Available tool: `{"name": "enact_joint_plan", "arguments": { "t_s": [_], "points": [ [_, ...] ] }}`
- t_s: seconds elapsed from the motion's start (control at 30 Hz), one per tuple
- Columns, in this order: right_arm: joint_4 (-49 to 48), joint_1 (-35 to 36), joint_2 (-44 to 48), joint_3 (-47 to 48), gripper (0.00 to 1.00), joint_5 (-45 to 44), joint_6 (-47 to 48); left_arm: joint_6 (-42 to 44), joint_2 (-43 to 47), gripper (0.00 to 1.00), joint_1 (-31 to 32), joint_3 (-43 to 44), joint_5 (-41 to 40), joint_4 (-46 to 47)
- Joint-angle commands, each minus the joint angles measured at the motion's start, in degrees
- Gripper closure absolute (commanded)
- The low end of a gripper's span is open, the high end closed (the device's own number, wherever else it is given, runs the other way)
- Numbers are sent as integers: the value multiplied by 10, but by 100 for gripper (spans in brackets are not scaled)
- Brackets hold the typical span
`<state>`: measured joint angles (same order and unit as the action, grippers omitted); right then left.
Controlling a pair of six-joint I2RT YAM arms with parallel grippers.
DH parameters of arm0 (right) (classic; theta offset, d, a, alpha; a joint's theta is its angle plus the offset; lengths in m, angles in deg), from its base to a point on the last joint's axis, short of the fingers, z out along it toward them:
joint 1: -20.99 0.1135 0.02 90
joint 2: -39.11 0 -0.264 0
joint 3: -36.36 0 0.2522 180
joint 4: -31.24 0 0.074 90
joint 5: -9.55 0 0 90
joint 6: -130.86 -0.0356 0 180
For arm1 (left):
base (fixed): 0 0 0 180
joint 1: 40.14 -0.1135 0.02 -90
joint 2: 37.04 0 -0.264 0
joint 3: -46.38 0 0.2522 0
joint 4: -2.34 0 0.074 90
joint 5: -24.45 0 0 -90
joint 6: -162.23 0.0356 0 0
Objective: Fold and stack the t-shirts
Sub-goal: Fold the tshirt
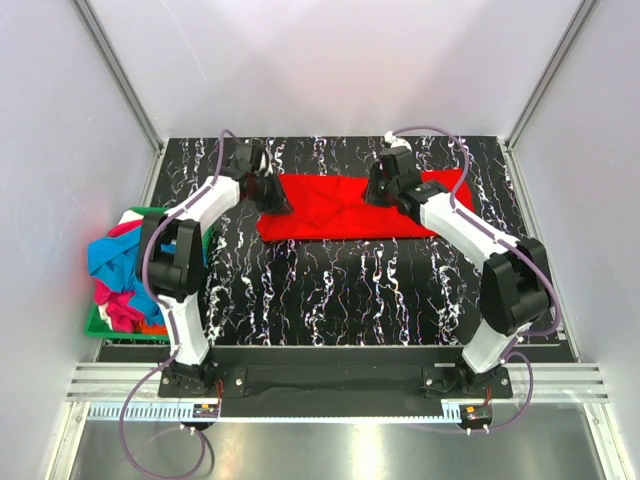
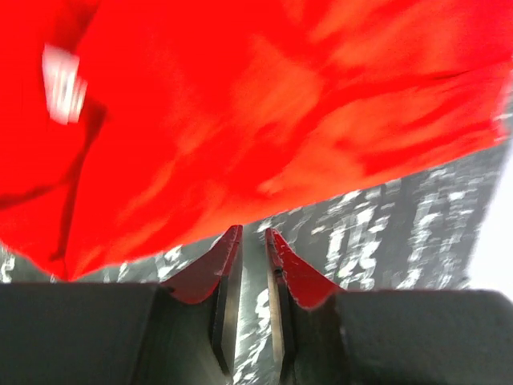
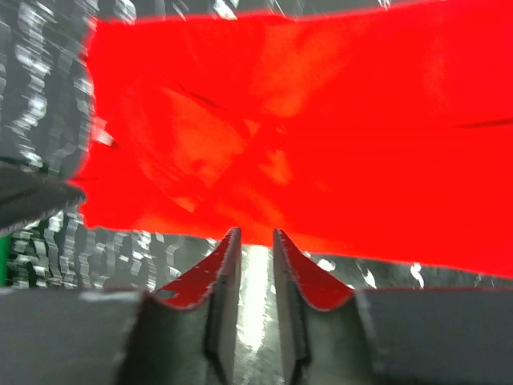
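Note:
A bright red t-shirt (image 1: 340, 210) lies as a long folded band across the far part of the black marbled mat (image 1: 340, 290). My left gripper (image 1: 275, 200) is at its left end and my right gripper (image 1: 378, 190) is over its middle-right part. In the left wrist view the red cloth (image 2: 264, 104) lies just beyond my left gripper (image 2: 250, 231). Its jaws stand a narrow gap apart with only mat between them. In the right wrist view the shirt's edge (image 3: 304, 152) lies just past my right gripper (image 3: 255, 231), which is also slightly open and empty.
A green basket (image 1: 92, 322) stands on the mat's left edge. It holds crumpled blue (image 1: 108, 255), pink (image 1: 120, 305) and orange (image 1: 152, 327) t-shirts. White walls with metal frame posts enclose the table.

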<state>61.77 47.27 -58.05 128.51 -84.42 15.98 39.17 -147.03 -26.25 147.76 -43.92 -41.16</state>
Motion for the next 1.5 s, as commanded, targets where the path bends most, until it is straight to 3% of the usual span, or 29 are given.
{"name": "enact_joint_plan", "arguments": {
  "t_s": [0.0, 0.4, 0.6, 0.87, 0.97, 1.1, 1.2, 1.3, 1.43, 1.47],
  "points": [
    [2, -3, -3, -33, 73, -34, -4, 6, -13, 78, -5, -36, -40, -18],
    [3, -15, 7, -44, 73, -56, 2, -3, -101, 77, -9, 8, -238, -108],
    [3, -18, 25, -43, 72, -72, -3, 3, -144, 76, -18, 60, -272, -133],
    [3, -24, 66, -39, 71, -96, -14, 24, -275, 73, -58, 291, -236, -190],
    [3, -26, 78, -33, 71, -111, -14, 21, -336, 74, -78, 425, -156, -204],
    [4, -28, 96, -29, 70, -120, -9, 19, -320, 73, -77, 512, -113, -195],
    [17, -29, 123, -26, 68, -124, -16, 12, -256, 71, -62, 485, -106, -177],
    [40, -31, 159, -35, 67, -153, -40, 3, -182, 67, -31, 406, -99, -147],
    [50, -40, 207, -81, 66, -212, -85, -51, -81, 64, 22, 200, -72, -46],
    [51, -43, 212, -104, 66, -216, -94, -67, -46, 63, 28, 163, -63, 16]
  ]
}}
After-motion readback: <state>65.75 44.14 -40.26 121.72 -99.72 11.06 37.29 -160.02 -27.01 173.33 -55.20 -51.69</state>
